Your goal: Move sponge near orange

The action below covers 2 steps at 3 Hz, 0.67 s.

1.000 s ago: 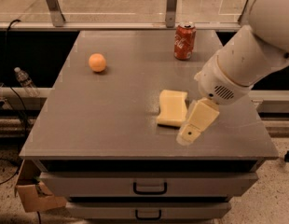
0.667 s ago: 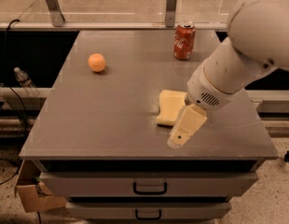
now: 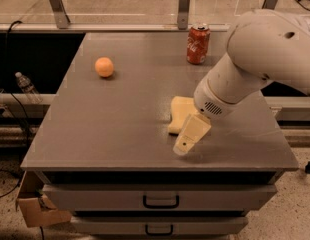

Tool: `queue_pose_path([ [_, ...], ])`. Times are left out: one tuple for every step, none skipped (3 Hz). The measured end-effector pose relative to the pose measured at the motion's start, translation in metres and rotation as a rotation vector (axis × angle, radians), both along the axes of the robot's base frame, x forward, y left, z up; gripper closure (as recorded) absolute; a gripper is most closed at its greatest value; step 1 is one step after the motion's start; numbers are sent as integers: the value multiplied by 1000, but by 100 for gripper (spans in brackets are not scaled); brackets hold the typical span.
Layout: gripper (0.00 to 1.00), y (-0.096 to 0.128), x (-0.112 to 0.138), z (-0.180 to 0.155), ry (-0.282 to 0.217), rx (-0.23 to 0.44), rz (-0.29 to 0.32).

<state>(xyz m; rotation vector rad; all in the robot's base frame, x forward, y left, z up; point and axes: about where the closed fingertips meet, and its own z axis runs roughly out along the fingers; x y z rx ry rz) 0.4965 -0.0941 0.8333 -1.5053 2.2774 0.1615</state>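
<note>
The pale yellow sponge lies flat on the grey table, right of centre; the arm covers its right part. My gripper hangs low over the table at the sponge's front right edge and overlaps it. The orange sits at the back left of the table, well apart from the sponge.
A red soda can stands at the back of the table, behind the sponge. My white arm fills the right side of the view. Drawers are under the table's front edge. A water bottle lies off the table at the left.
My gripper has moved left and slightly toward the front edge, further over the sponge's right side. The sponge, the orange and the can have not moved.
</note>
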Motion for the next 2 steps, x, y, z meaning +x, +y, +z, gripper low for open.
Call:
queue_pose_path([
  [16, 1, 10, -8, -7, -3, -8],
  [40, 2, 16, -10, -19, 0, -8],
])
